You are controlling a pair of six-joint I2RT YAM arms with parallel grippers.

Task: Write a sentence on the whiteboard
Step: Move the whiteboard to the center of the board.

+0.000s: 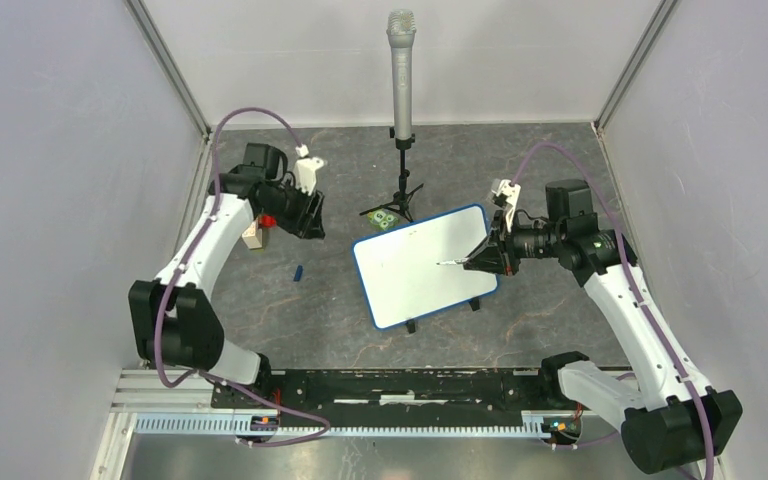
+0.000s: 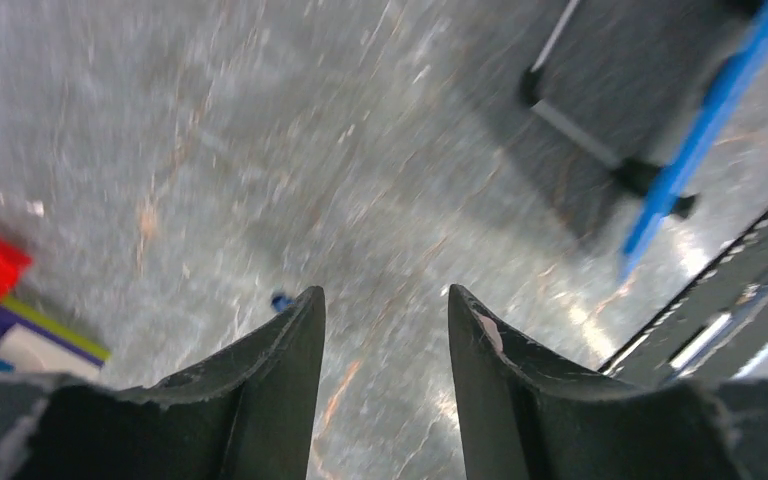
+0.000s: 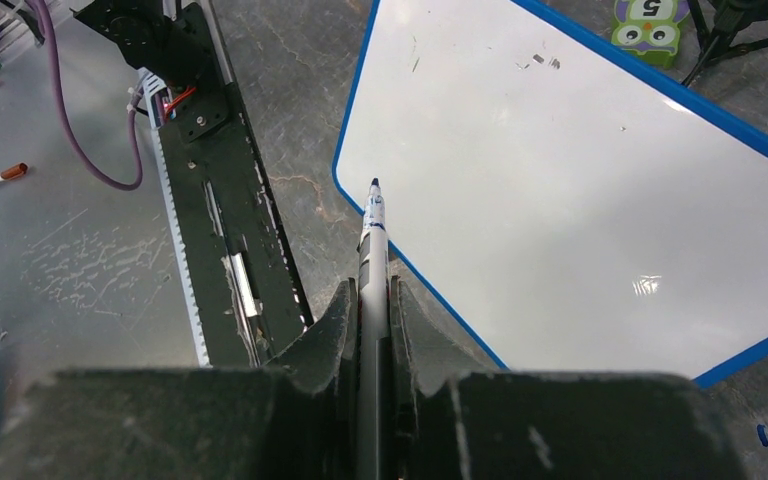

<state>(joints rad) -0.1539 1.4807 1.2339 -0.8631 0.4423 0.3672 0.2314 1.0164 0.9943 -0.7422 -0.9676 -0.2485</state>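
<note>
The whiteboard [image 1: 410,280] lies tilted at the table's middle, white with a thin blue edge and black feet. It also shows in the right wrist view [image 3: 560,170], and its edge in the left wrist view [image 2: 705,130]. No sentence shows on it, only a few faint specks. My right gripper [image 1: 482,262] is shut on a marker [image 3: 371,240], its blue tip over the board's surface near one edge [image 1: 440,264]. My left gripper [image 1: 312,225] is open and empty [image 2: 385,300], above bare table left of the board.
A small blue cap [image 1: 298,271] lies on the table left of the board. Coloured blocks [image 1: 260,230] sit under the left arm. A microphone on a stand [image 1: 401,70] and a green card [image 1: 385,219] are behind the board. The black rail [image 1: 390,385] runs along the near edge.
</note>
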